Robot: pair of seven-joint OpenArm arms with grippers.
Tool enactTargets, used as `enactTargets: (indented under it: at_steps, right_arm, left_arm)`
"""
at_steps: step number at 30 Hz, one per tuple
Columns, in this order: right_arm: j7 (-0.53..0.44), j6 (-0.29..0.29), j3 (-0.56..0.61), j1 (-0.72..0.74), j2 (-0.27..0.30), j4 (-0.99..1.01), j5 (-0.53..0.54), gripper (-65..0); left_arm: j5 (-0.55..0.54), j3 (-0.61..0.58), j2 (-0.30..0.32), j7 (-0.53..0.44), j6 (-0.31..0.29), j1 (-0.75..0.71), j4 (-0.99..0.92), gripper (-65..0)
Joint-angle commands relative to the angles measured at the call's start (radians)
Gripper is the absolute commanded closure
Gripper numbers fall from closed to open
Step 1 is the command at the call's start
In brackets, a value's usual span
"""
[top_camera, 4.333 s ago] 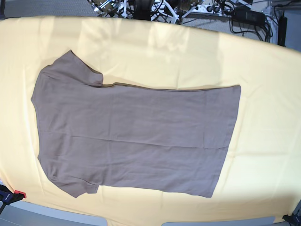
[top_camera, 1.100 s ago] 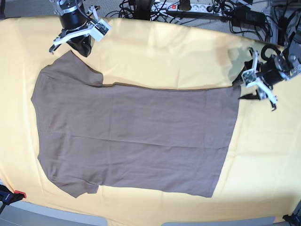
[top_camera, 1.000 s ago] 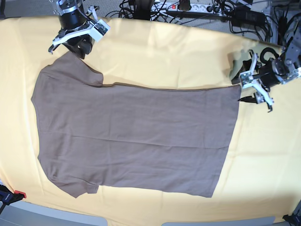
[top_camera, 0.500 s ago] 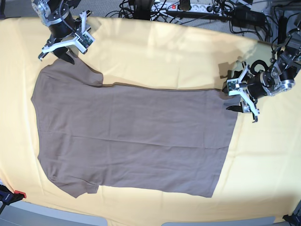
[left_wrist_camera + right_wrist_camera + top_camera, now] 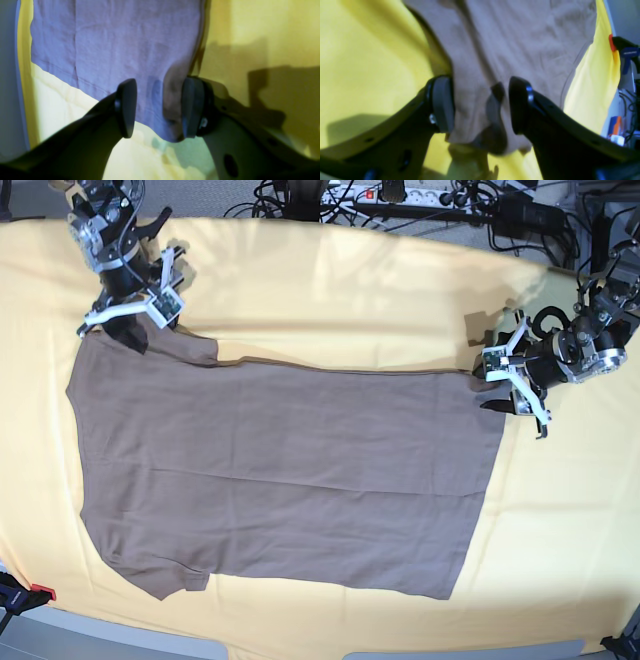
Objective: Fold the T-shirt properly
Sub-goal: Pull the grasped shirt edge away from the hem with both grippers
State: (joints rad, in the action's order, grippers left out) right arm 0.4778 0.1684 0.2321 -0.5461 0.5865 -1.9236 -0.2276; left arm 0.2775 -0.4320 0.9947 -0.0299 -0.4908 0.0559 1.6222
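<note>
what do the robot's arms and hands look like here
Both arms end in a black hand with two curved, paddle-shaped fingers carrying dark flat pads. The right hand sits under a ribbed metallic wrist with white brackets. The left hand has white brackets, a round silver joint and black cables behind it.

Bright overhead light casts soft shadows on the yellow cloth (image 5: 350, 290); both wrist views are blurred (colours skewed).

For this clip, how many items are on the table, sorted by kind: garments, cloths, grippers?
Garments: 1, the T-shirt
Cloths: 1, the yellow cloth under it
Grippers: 2, the left gripper at the hem corner and the right gripper at the sleeve
Total: 4
</note>
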Motion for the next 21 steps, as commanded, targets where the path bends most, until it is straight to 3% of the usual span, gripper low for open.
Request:
enactTargets:
  at_steps: [1, 3, 4, 9, 17, 21]
  right_arm:
    - [0.122, 0.022, -0.004, 0.010, 0.013, 0.037, -0.012, -26.4]
    - [0.175, 0.023, -0.004, 0.044, 0.013, 0.042, -0.011, -8.1]
    - [0.207, 0.019, -0.004, 0.060, 0.013, 0.037, -0.011, 0.0]
    - [0.299, -0.029, -0.004, 0.084, 0.026, -0.029, -0.011, 0.0]
    - [0.354, -0.029, -0.006, -0.045, 0.136, -0.192, -0.051, 0.0]
    - [0.377, -0.061, -0.044, -0.140, 0.171, -0.253, -0.082, 0.0]
  left_arm:
    - [-0.002, 0.006, 0.019, 0.007, -0.003, 0.009, 0.005, -16.9]
    - [-0.002, 0.006, 0.019, 0.012, -0.003, 0.009, 0.008, 0.0]
    - [-0.002, 0.006, 0.020, 0.015, -0.003, 0.009, 0.010, 0.0]
    - [-0.002, 0.006, 0.040, 0.034, -0.003, 0.009, 0.064, 0.0]
    - [-0.012, 0.008, 0.136, 0.098, 0.026, 0.011, 0.220, 0.0]
    - [-0.114, 0.008, 0.185, 0.154, 0.027, 0.009, 0.269, 0.0]
